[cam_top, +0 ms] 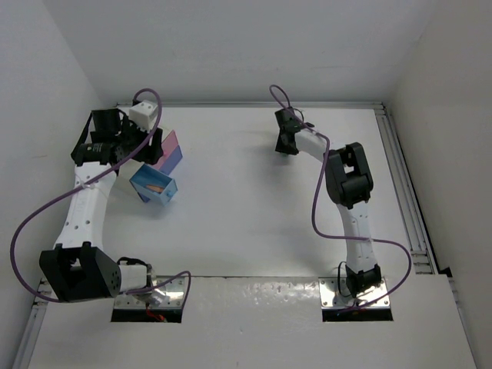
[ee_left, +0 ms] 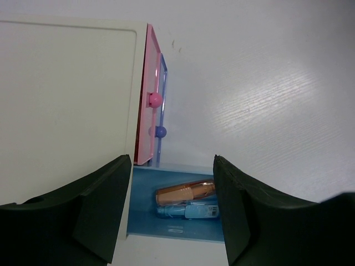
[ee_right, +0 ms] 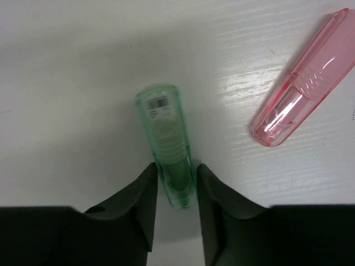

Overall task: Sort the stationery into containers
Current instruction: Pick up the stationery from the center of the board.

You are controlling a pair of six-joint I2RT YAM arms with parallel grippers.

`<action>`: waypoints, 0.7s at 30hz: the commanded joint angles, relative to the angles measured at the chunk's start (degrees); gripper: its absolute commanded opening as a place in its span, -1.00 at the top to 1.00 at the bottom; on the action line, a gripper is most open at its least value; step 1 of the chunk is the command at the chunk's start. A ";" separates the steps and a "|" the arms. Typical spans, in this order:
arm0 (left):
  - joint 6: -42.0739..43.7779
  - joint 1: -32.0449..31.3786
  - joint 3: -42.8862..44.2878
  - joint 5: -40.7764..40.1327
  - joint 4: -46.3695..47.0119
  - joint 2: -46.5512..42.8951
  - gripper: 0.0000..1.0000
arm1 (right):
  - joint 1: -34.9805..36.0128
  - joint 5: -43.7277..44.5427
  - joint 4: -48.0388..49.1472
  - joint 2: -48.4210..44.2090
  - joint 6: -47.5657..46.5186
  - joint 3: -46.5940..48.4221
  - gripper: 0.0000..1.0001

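Note:
My left gripper (cam_top: 147, 146) (ee_left: 172, 160) is open and empty, hovering over the blue box (cam_top: 154, 187) (ee_left: 144, 213). In that box lie an orange marker (ee_left: 186, 192) and a light-blue marker (ee_left: 188, 211) side by side. The pink box (cam_top: 172, 148) (ee_left: 148, 100) stands just behind the blue one. My right gripper (cam_top: 288, 144) (ee_right: 176, 169) is shut on the near end of a green marker (ee_right: 166, 133) that lies on the table. A pink marker (ee_right: 302, 91) lies on the table to its right, apart from it.
A flat white panel (ee_left: 66, 100) fills the left of the left wrist view, against the pink box. White walls enclose the table on the left, the back and the right. A metal rail (cam_top: 403, 192) runs along the right edge.

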 commanded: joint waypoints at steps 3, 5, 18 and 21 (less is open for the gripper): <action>-1.20 0.66 0.99 0.86 0.18 0.79 -0.35 | 0.11 -1.23 -0.02 0.85 -2.05 -1.17 0.73; -1.38 0.57 1.16 0.95 0.27 0.79 -0.34 | 0.11 -2.02 0.16 -0.55 -3.45 -2.13 0.86; -15.17 2.16 -4.43 37.03 8.96 -3.77 -0.48 | 7.66 -29.96 27.05 -31.13 -20.77 -25.70 1.00; -24.56 0.75 -9.63 41.11 16.16 -5.80 -0.51 | 11.88 -32.69 29.86 -35.53 -21.83 -26.31 1.00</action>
